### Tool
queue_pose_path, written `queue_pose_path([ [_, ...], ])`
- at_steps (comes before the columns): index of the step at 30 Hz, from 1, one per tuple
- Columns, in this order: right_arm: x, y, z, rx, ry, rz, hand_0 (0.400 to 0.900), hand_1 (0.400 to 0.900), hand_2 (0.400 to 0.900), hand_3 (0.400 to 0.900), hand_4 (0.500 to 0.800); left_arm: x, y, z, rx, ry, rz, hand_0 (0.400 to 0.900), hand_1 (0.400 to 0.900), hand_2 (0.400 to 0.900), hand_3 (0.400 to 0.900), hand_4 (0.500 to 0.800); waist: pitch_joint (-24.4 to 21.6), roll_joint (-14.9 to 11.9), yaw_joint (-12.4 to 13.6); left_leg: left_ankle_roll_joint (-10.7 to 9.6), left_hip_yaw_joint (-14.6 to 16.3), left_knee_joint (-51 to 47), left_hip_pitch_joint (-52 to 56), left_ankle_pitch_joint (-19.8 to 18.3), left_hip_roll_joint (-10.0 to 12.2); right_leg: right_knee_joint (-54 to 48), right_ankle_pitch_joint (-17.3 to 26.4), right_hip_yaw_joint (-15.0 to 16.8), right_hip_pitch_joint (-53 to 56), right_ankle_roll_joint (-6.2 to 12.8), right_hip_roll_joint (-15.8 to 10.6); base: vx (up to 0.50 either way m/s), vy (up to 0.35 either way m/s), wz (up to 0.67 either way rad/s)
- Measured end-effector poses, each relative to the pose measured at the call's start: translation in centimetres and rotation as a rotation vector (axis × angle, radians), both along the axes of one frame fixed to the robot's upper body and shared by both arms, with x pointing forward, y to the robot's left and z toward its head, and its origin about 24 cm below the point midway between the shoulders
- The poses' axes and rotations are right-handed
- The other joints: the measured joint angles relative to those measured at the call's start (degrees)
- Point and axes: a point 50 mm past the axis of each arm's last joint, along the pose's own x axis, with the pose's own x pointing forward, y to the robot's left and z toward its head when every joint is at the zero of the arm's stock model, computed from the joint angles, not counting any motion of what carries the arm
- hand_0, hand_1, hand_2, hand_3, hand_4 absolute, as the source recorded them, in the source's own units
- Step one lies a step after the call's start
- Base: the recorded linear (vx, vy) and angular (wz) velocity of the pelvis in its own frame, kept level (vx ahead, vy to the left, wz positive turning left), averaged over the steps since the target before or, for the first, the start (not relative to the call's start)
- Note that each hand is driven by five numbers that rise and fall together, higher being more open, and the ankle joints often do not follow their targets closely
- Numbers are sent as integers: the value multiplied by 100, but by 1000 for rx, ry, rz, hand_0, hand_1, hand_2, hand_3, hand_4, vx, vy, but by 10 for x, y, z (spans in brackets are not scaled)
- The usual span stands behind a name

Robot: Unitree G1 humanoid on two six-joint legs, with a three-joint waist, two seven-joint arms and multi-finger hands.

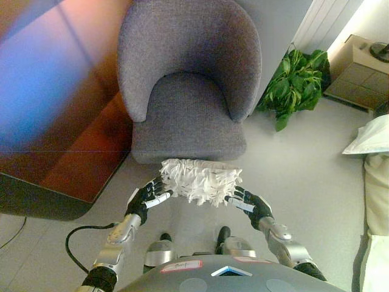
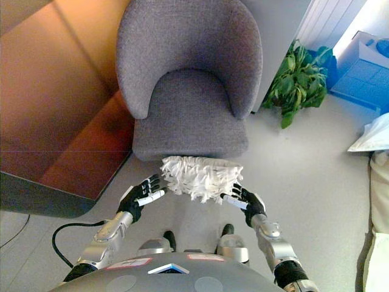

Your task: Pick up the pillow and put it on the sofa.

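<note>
**Pillow held between two hands before the chair**

While the floor [image 1: 304, 164] runs pale across most of the scene, its far left is taken by one dark brown panel [image 1: 73, 146] lying low beside the chair. Next comes the left hand [image 1: 146, 199], reaching forward from the lower left with its palm turned inward. Its fingers are straight and spread, pressed flat against the left end of the pillow [image 1: 200, 179] rather than curled round it.

There is one pillow, white and shaggy, held up between the two hands just in front of the chair's front edge. It is not on the seat. Behind it stands one grey chair [image 1: 188, 79] with a rounded back and a bare seat cushion.

The right hand [image 1: 250, 204] mirrors the left, coming in from the lower right, its fingers straight and laid against the pillow's right end. Both forearms angle inward toward the pillow.

Further right, one green plant [image 1: 295, 85] sits by the wall. At the far right edge lies one white cushion [image 1: 372, 137].

The left eye view shows one small cabinet [image 1: 358, 67] in the top right corner. In the right eye view that corner is tinted blue, but I can still see the cabinet there.
</note>
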Motion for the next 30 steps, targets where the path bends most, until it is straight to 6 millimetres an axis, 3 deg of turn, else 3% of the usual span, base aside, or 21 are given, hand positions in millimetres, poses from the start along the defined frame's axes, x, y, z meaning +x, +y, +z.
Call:
queue_pose_path([
  [30, 1, -1, 1, -48, -22, 44, 900, 900, 900, 900, 800, -4, 1, -2, 7, 11, 8, 900, 900, 900, 900, 800, -102, 14, 10, -41, 134, 97, 43, -8, 90, -18, -6, 206, -92, -19, 81, -5, -42, -6],
])
